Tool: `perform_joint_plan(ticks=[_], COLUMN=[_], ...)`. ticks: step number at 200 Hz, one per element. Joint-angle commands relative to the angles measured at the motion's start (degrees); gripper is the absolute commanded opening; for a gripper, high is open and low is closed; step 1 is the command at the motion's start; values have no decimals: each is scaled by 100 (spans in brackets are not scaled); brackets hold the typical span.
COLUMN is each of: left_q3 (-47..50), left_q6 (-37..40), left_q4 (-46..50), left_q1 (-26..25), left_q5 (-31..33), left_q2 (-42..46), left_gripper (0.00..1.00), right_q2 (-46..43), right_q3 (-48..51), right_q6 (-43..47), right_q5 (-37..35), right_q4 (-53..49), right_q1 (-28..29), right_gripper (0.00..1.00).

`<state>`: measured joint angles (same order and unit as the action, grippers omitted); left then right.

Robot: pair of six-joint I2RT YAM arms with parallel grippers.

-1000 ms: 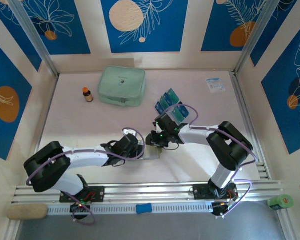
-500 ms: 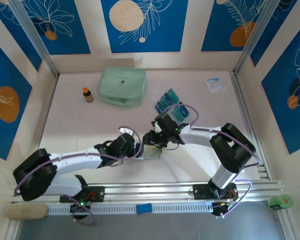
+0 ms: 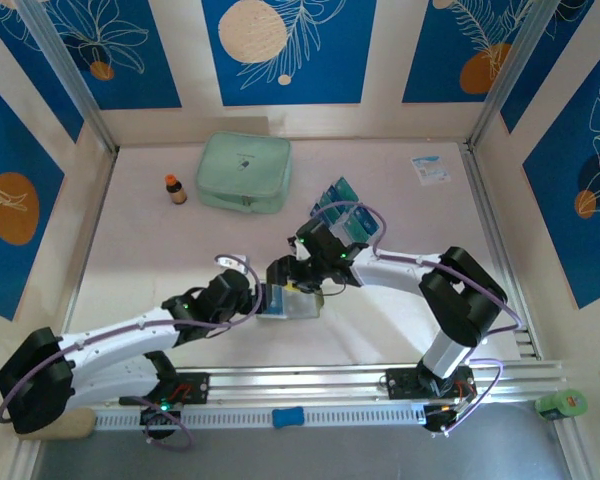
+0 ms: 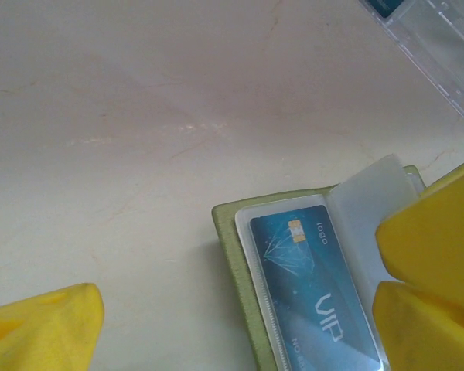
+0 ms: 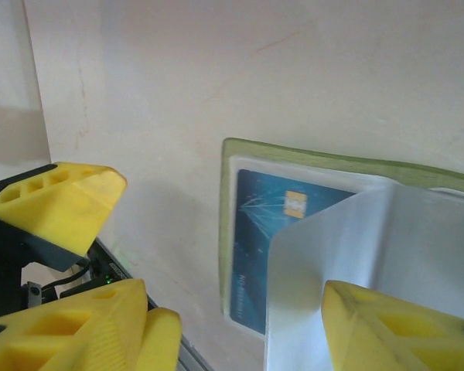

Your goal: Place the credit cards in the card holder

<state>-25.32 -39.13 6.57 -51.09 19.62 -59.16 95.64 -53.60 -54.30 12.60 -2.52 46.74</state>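
I log the holder [image 4: 230,255] lying open on the table [image 4: 139,116], one card [image 4: 309,286] sleeved inside, left fingers [image 4: 42,328] wide astride it, right fingers [image 5: 394,332] apart over a raised clear leaf [image 5: 332,263], gripping nothing.

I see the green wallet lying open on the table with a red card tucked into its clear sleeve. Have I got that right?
Not quite. The card in the clear sleeve is blue, not red, as the left wrist view shows. The rest holds: the green wallet lies open on the table.
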Motion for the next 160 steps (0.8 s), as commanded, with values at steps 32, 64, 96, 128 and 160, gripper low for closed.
perform_joint_plan(ticks=[32, 64, 96, 128, 160], left_q3=[157, 211, 237, 247, 265], left_q6=[-94, -112, -103, -86, -66], left_q4=[248, 305, 295, 155, -53], left_q1=[99, 119, 139, 152, 148], left_q5=[159, 182, 148, 61, -34], left_q2=[288, 392, 357, 135, -192], left_gripper=[90, 90, 90, 90, 90], right_q2=[640, 914, 1005, 992, 975], right_q3=[-495, -602, -569, -489, -458], right_q6=[-160, -253, -352, -466, -571], right_q5=[190, 242, 287, 287, 278], right_q4=[16, 190, 323, 448, 504], right_q1=[177, 180, 172, 135, 108], right_gripper=[62, 62, 62, 61, 62])
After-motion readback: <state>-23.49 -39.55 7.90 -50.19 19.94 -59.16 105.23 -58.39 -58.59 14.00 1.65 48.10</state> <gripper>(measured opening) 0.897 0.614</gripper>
